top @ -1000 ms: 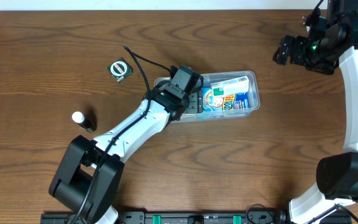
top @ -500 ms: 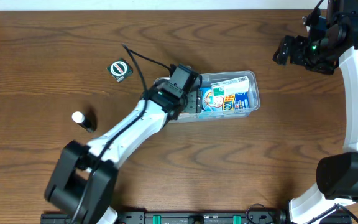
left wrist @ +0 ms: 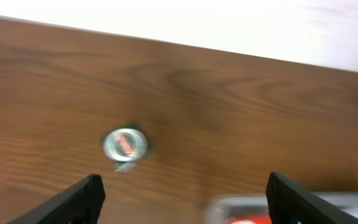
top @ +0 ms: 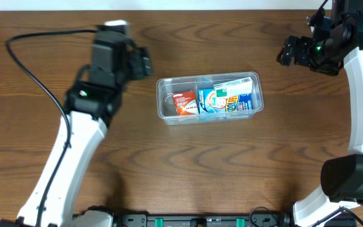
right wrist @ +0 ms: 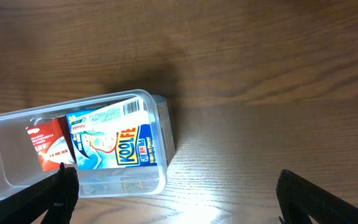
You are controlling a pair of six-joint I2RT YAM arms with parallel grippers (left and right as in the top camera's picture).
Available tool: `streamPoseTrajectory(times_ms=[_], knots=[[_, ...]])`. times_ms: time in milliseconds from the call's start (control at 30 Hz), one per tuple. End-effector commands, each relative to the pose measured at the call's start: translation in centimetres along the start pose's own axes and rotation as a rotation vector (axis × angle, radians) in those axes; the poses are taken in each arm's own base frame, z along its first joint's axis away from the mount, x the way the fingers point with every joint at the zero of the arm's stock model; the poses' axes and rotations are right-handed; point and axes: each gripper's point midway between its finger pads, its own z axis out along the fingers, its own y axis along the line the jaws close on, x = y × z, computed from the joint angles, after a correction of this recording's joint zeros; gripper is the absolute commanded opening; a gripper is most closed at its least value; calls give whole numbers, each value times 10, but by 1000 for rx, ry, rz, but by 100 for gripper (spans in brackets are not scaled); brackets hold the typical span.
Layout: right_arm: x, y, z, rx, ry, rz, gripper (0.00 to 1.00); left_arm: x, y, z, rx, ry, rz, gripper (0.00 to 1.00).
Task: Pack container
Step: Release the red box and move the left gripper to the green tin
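The clear plastic container (top: 164,113) lies mid-table. It holds a red packet (top: 184,103) and a blue-and-white packet (top: 229,98). My left gripper (top: 149,64) is open and empty, up and to the left of the container. Its blurred wrist view shows a small round silver packet (left wrist: 125,144) on the wood ahead of the left gripper (left wrist: 182,202), and a corner of the container (left wrist: 229,208) at the bottom. My right gripper (top: 284,52) is open and empty at the far right. The right wrist view shows the right gripper (right wrist: 176,202) beside the container (right wrist: 160,124) and the two packets (right wrist: 45,146) (right wrist: 114,146).
The left arm's black cable (top: 36,38) loops over the table's back left. The table's far edge (left wrist: 179,37) meets a white surface. The right arm's white link (top: 361,94) runs down the right side.
My left arm has pulled out of the container and swung up and left. A red packet now shows where the gripper was. The right arm has not moved.
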Motion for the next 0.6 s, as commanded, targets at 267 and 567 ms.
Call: streamPoseTrajectory(times_ms=[267,567], knots=[[-2,5,-3,-9,-11,4,99,21,40,88,-29,92,519,99],[-2,5,-3,-9,-11,4,99,68,68,134,-19,250,781,99]])
